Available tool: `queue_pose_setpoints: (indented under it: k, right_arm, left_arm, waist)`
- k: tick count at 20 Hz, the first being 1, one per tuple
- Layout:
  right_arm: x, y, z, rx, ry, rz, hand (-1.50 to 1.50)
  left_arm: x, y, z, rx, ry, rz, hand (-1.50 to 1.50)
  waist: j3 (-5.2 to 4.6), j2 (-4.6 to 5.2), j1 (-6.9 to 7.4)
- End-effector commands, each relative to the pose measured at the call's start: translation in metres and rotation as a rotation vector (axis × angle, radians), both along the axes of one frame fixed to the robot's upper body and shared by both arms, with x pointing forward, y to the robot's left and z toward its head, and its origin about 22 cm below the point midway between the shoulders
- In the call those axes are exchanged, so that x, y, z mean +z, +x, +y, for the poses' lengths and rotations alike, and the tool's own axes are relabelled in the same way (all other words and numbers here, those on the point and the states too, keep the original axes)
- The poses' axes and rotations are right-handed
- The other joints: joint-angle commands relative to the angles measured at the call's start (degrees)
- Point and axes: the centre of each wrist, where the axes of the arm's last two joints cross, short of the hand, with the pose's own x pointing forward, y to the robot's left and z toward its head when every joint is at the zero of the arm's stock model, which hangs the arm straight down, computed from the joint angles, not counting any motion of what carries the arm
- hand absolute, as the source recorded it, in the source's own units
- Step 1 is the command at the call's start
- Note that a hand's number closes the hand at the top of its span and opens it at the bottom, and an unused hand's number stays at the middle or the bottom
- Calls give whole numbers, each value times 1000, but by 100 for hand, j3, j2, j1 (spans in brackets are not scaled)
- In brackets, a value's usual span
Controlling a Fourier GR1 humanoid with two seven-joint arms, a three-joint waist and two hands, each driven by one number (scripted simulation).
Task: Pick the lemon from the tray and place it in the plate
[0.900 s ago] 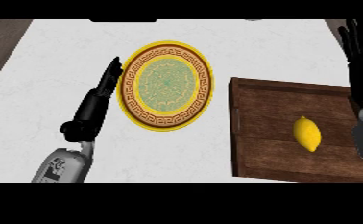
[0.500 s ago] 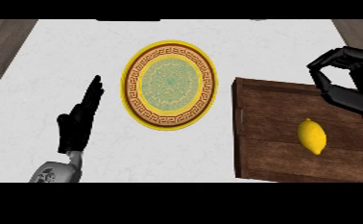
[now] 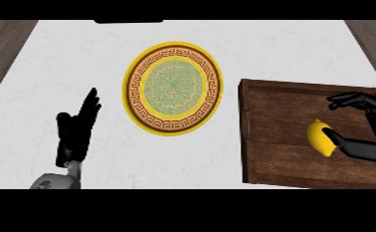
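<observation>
Yellow against the wooden tray, the lemon lay near the middle of the tray's visible part. We saw our right hand spread around it, thumb touching its side, fingers apart from it. The patterned plate sat mid-counter, just left of the tray. Our left hand rested front-left, fingers straight and pressed together.

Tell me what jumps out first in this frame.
The ornate yellow-and-green plate sits in the middle of the view with nothing on it. To its right, the bright yellow lemon lies on the dark wooden tray. The right hand has its thumb at the lemon's side and its fingers arched above, apart from it. The left hand rests open at lower left.
</observation>
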Motion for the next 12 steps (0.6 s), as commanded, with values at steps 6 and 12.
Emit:
queue_pose_setpoints:
  k: [6, 12]
  right_arm:
    - [4, -21, -74, 260, -316, 17, -150]
    - [30, 7, -50, 216, -680, 14, -150]
  left_arm:
    - [-3, -1, -14, -3, -5, 22, 0]
    - [6, 4, -12, -17, -3, 36, 0]
  waist:
    - [-25, 0, 130]
    - [-35, -4, 180]
